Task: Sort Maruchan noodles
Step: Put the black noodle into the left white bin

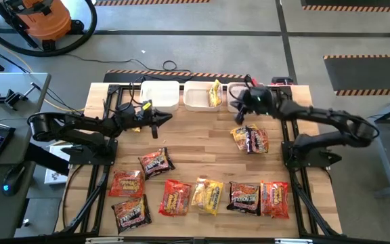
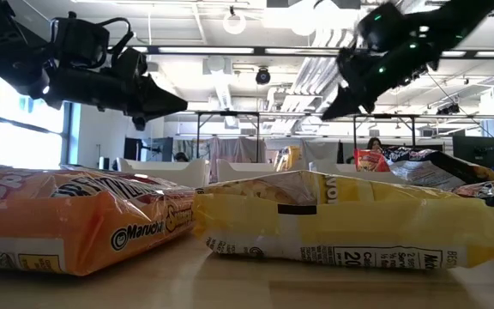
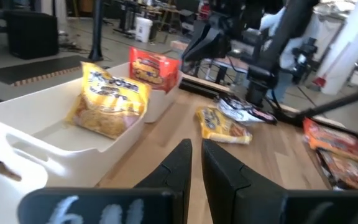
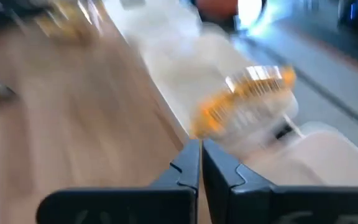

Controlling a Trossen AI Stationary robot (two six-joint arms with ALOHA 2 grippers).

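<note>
- Yellow packet (image 1: pixel 214 93) is sitting in the middle bin (image 1: pixel 198 97), standing on edge against the bin's far-right wall; a red packet (image 3: pixel 153 68) is showing in the bin just right of it in the left wrist view.
- Left bin (image 1: pixel 160 95) is looking empty from above.
- Left hand (image 1: pixel 160 118) is hovering just in front of the left bin, above the tabletop (image 1: pixel 202 146); fingers nearly together, gripping nothing.
- Right hand (image 1: pixel 238 116) is hanging just in front of the right-side bin, fingers closed, nothing between them.
- Step in hand, by my read: between picks. Both hands are sitting empty near the bins, so a drop looks done and the next fetch is due.
- Most of the noodles are lying unsorted: a yellow-and-dark pair (image 1: pixel 250 139) in front of the middle bin, to its right, closest to the right hand; a dark packet (image 1: pixel 156 163) farther out toward the near edge; the near row (image 1: pixel 208 196) of red, yellow and dark packets well apart from the bins.
- Next move is calling for the right hand to open, drop onto the pair and take one packet only; they are overlapping, so a double pick is the risk.
- Crinkly wrappers are likely to slip; a grip on a packet's edge should be holding better.
</note>
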